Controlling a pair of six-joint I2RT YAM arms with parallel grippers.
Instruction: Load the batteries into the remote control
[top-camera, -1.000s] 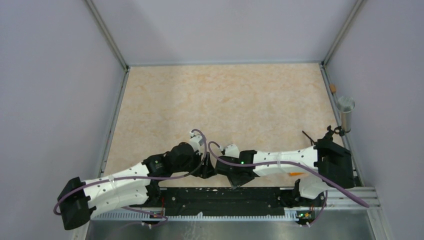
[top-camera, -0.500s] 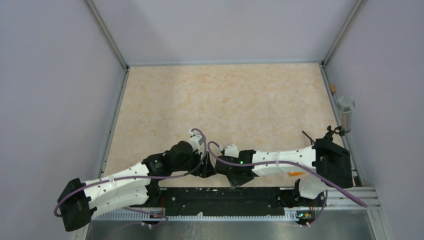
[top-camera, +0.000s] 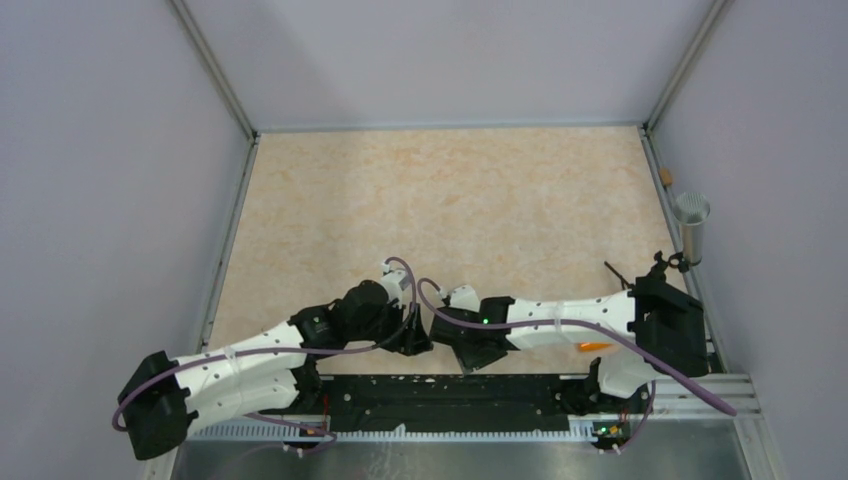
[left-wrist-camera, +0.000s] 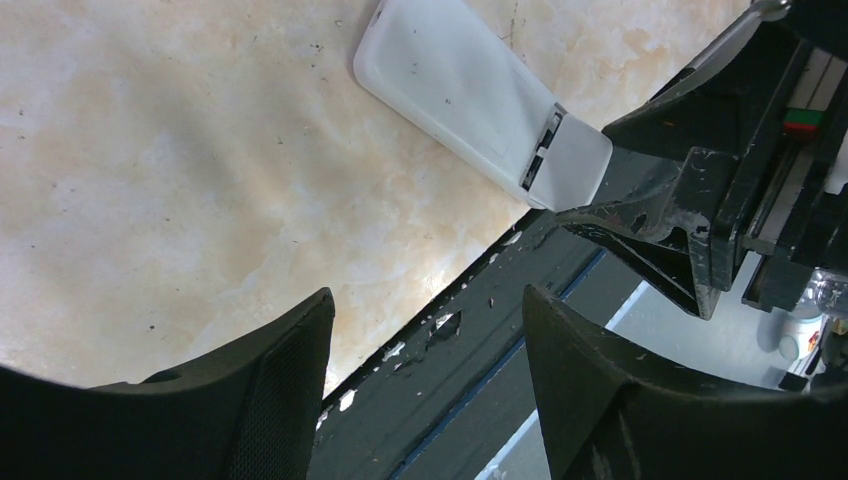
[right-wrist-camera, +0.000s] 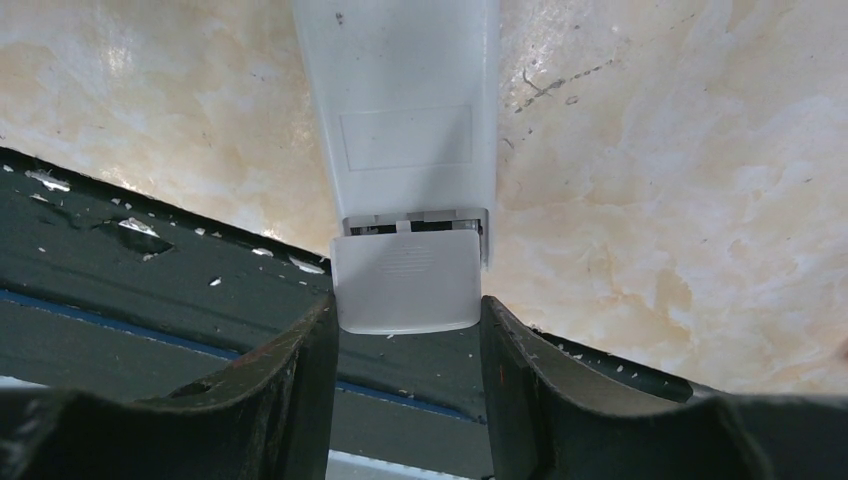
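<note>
Remote control (right-wrist-camera: 400, 130) lies back up, cover (right-wrist-camera: 405, 285) slid partly off, apparently pinched by right gripper (right-wrist-camera: 405, 312); left gripper (left-wrist-camera: 428, 300) gapes empty. 2 batteries left to load.

table (top-camera: 450, 200): beige marbled top | remote control (left-wrist-camera: 455, 85): white back up, near edge | orange object (top-camera: 594, 347): near-right

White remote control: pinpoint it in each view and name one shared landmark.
Top external: not visible; the arms cover that spot.
Left wrist: white rectangular remote control, upper centre, back up.
Right wrist: top centre.
Landmark: dark chipped rail along the table's near edge.
</note>
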